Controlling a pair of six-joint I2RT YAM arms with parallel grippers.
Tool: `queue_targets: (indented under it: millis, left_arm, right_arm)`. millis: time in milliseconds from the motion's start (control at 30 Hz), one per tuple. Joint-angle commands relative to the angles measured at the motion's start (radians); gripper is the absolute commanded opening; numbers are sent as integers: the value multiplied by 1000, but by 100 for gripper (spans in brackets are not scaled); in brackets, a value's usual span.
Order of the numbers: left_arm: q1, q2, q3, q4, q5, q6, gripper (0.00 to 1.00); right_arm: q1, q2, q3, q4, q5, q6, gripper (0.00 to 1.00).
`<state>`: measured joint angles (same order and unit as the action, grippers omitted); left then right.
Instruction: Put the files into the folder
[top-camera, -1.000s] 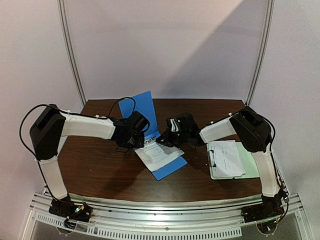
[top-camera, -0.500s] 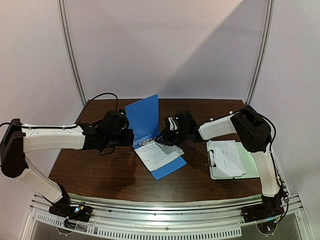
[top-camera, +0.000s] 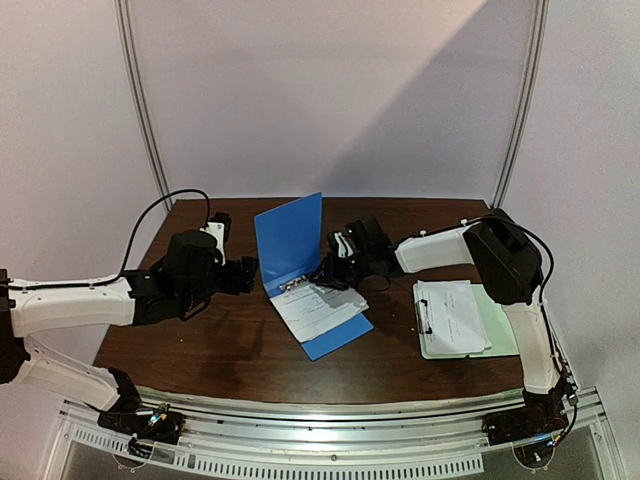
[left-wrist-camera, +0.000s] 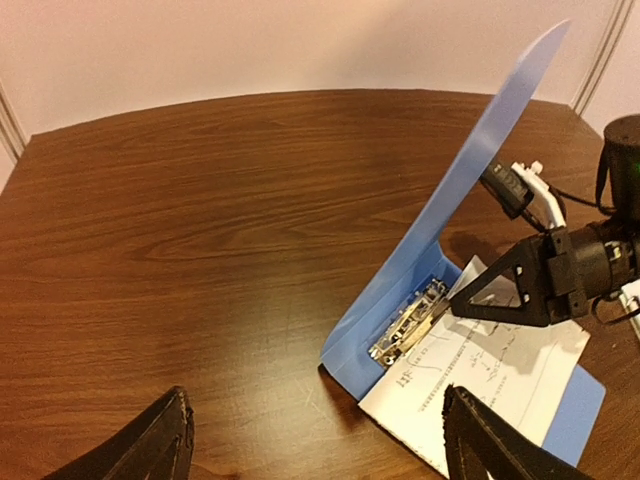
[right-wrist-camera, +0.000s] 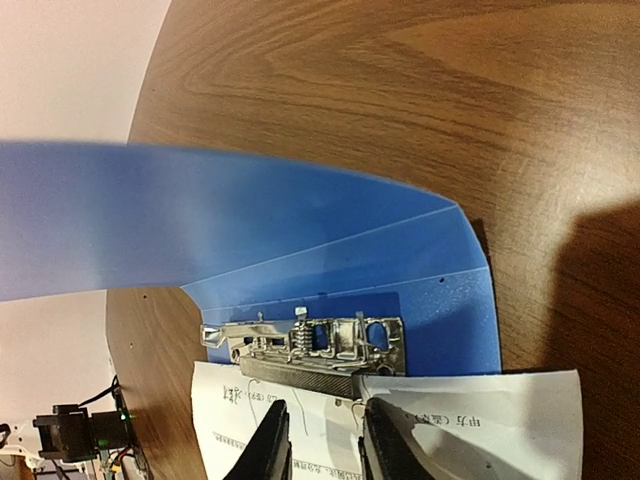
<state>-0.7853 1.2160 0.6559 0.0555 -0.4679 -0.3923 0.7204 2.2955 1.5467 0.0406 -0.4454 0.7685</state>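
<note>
The folder (top-camera: 290, 240) lies open with its cover upright, which leaves the clip (right-wrist-camera: 310, 340) reachable. Several sheets lie inside under that clip. The right gripper (right-wrist-camera: 322, 410) hovers there, jaws narrowly parted, probably seating the sheets. The left gripper (left-wrist-camera: 317, 400) gapes wide, left of the folder.

Bright blue thin plastic folder (top-camera: 290, 238) open on dark wooden table (top-camera: 200, 345), cover upright, white paper sheets (top-camera: 322, 312) on lower flap. Near hinge: right gripper (top-camera: 324, 277); beside cover: left gripper (top-camera: 250, 272). Pale green clipboard (top-camera: 503, 325) at right.
</note>
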Motion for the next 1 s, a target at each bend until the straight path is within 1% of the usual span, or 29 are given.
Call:
queue_targets:
  millis: [0,100,133,233,300,367,467,600,733,967]
  left_arm:
    - [-3,-9,-8,13,-22,74,87]
    - [-1,-56,-63,99,-23,85,99]
    - [2,-72,-81,131,-14,91,99]
    - [30,-92,-111,201,44,131,99]
    - [57,-79,-110,238,123,173,99]
    - [69,-55,-102,278,205,229,100]
    - [78,3,-85,340,248,280,99]
    - [123,81,-72,448,336,321,99]
    - [174,150,-33,471,387,337,97]
    - [228,258,16,537,495,408,96]
  right_arm:
    - [-1,-11,-1,-156,48,-32,25]
    - [0,-33,-1,-171,50,-42,27]
    - [-1,-41,-2,-177,49,-45,28]
    - [-1,-68,-2,-192,44,-54,30]
    - [-1,-85,-2,-198,42,-59,32]
    - [0,-99,-1,-202,40,-64,34]
    - [-1,-113,12,-221,32,-69,36]
    - [-1,-131,18,-244,26,-80,37]
    - [-1,-173,1,-264,3,-84,39]
    - [-1,-291,-109,-268,-19,-96,42]
